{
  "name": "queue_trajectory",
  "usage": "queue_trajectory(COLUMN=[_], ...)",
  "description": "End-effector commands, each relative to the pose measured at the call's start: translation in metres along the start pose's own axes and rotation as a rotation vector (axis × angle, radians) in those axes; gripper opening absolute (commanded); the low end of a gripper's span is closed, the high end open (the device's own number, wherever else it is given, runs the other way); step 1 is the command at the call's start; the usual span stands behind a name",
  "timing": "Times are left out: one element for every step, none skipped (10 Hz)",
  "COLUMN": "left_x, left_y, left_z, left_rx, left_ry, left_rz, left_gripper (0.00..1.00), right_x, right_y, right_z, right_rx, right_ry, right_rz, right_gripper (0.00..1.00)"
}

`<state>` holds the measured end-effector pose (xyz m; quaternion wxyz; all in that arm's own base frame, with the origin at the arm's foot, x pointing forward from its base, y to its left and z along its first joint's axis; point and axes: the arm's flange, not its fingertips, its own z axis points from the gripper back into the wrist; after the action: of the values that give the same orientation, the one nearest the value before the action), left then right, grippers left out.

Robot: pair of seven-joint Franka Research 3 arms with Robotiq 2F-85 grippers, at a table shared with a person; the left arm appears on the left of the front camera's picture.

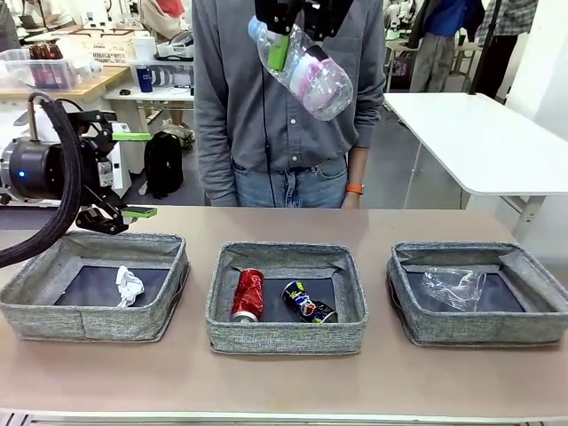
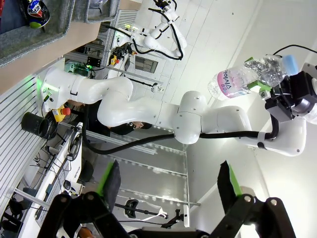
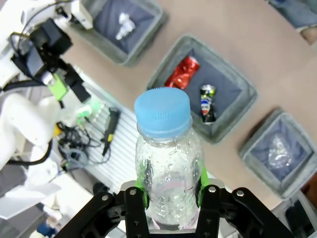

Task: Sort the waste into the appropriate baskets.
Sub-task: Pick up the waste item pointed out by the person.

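**High above the desk, a bottle in the gripper**

Up over the middle basket (image 1: 287,298), the right gripper (image 3: 171,191) pinches the small water bottle (image 1: 300,69) around its middle, blue cap tilted up. At the left basket's (image 1: 93,286) far edge, the left gripper (image 1: 133,174) is spread wide, holding nothing. Paper wad (image 1: 129,286) lies in the left basket, red can (image 1: 248,295) and blue-and-yellow can (image 1: 309,303) in the middle, crumpled clear plastic in the right basket (image 1: 479,293). Bare desk (image 1: 284,382) runs along the front.
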<state>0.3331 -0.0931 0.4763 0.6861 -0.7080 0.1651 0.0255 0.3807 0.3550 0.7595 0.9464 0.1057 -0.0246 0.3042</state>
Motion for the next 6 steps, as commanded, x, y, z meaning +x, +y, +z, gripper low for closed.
queue_trajectory(left_x=[-0.0018, -0.0018, -0.0018, -0.0018, -0.0018, -0.0018], left_y=[-0.0039, -0.0039, -0.0039, -0.0039, -0.0039, -0.0039], left_z=[-0.0006, -0.0006, -0.0006, -0.0006, -0.0006, -0.0006], left_rx=[-0.004, -0.004, -0.004, -0.004, -0.004, -0.004], left_ry=[-0.009, -0.009, -0.009, -0.009, -0.009, -0.009], left_rz=[0.012, 0.012, 0.012, 0.012, 0.012, 0.012], left_gripper=[1.00, 1.00, 1.00, 1.00, 1.00, 1.00], right_x=[0.0011, 0.0011, 0.0011, 0.0011, 0.0011, 0.0011], right_y=[-0.0004, -0.0004, -0.0004, -0.0004, -0.0004, -0.0004], right_z=[0.0048, 0.0048, 0.0048, 0.0048, 0.0048, 0.0048], right_rx=[-0.017, -0.017, -0.017, -0.017, -0.017, -0.017], right_ry=[-0.012, -0.012, -0.012, -0.012, -0.012, -0.012], right_rz=[0.006, 0.006, 0.006, 0.006, 0.006, 0.006], right_gripper=[0.42, 0.42, 0.42, 0.42, 0.42, 0.42])
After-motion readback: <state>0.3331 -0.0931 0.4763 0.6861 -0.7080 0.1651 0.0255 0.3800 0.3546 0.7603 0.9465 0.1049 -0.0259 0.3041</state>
